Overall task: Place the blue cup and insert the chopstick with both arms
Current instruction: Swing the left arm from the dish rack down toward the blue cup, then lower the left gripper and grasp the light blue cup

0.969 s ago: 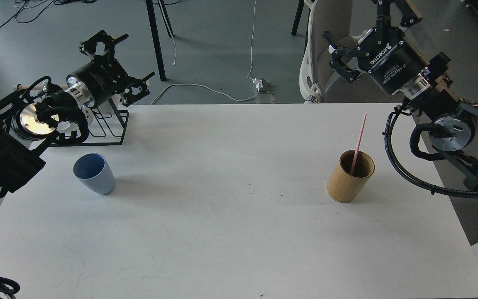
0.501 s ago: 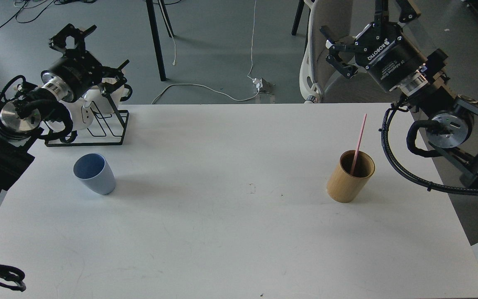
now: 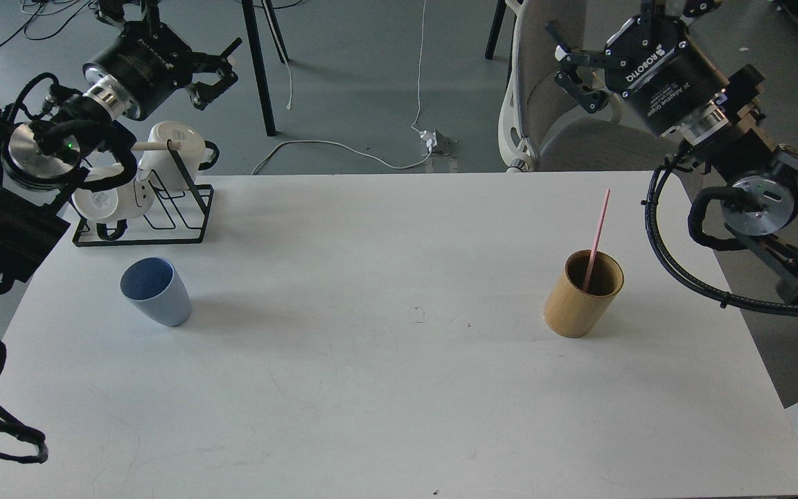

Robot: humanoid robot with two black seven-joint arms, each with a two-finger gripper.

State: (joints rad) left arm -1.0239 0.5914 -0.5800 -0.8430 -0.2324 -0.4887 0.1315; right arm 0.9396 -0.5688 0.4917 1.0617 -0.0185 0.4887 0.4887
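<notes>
Blue cup (image 3: 155,291) sits upright on the table's (image 3: 399,388) left side; the pink chopstick (image 3: 596,232) stands in the wooden holder (image 3: 582,294). Both the left gripper (image 3: 174,38) and right gripper (image 3: 603,48) look spread open and empty, though the left is partly cropped. I'd drop the left one straight over the cup rim.

A single head view looks forward and down from above the near edge of the white rectangular desk (image 3: 399,388), taking in its whole top and the grey floor (image 3: 371,76) beyond.

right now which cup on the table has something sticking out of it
The bamboo cup on the right: a pink chopstick leans out of it. The blue cup is empty.
</notes>
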